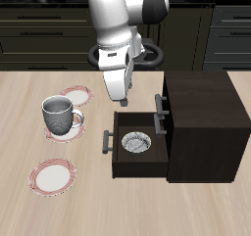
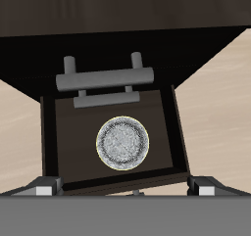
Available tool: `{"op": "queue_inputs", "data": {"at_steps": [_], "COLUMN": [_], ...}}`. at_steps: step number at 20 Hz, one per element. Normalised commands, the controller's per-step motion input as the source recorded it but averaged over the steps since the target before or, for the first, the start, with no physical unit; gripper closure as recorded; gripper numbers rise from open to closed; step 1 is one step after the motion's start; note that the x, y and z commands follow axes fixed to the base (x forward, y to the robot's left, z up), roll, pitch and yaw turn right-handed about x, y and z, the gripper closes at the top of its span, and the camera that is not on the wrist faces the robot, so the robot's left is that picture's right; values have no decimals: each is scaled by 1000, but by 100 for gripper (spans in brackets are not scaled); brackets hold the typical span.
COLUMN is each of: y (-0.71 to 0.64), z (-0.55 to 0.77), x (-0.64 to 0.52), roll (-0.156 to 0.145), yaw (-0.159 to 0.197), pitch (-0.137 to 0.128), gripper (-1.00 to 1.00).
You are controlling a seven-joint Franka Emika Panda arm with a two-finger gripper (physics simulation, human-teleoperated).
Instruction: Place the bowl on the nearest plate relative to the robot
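Wrist view shows the bowl (image 2: 124, 143) lying in the open drawer (image 2: 59, 132), likely light, rigid, breakable ceramic best pinched at its rim, the tool (image 2: 125, 188) spread empty above.

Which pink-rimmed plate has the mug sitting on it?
The middle plate carries the mug. The plate farther back and the plate nearest the table's front edge are bare.
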Motion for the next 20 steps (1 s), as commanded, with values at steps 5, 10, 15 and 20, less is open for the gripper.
{"op": "queue_inputs", "data": {"at_steps": [5, 10, 15, 20], "y": [33, 29, -10, -42], "z": [-198, -158, -190, -70], "x": [-65, -2, -5, 134], "roll": [19, 8, 11, 0], "yaw": [49, 0, 48, -9], "pitch": [11, 26, 5, 5], "gripper": [-100, -100, -100, -100]}}
